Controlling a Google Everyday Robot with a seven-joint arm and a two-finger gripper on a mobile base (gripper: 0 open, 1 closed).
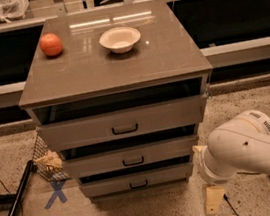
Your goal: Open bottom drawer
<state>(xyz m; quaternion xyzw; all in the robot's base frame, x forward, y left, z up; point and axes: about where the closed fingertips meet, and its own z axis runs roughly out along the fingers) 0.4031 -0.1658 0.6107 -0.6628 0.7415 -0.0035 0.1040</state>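
I see the cabinet (114, 67) filling the middle of my view, its three drawers stacked down the front toward 6 o'clock. My arm (252, 150), a thick white shell, comes in from 4 o'clock and ends just beside the cabinet's lower right corner. The top drawer (78, 131) has the tallest front, the middle drawer (92, 163) sits under it, and the bottom drawer (106, 186) is lowest, near the floor at about 6 o'clock from the cabinet's centre, with a dark gap above its front. On the cabinet top, a white bowl (119, 39) sits at 12 o'clock and an orange (51, 44) at 10 o'clock, well apart. The gripper (213, 200) hangs as a cream piece below the arm, at 5 o'clock, low over the floor and right of the bottom drawer; it is released. It is clear of the small black handle (138, 184).
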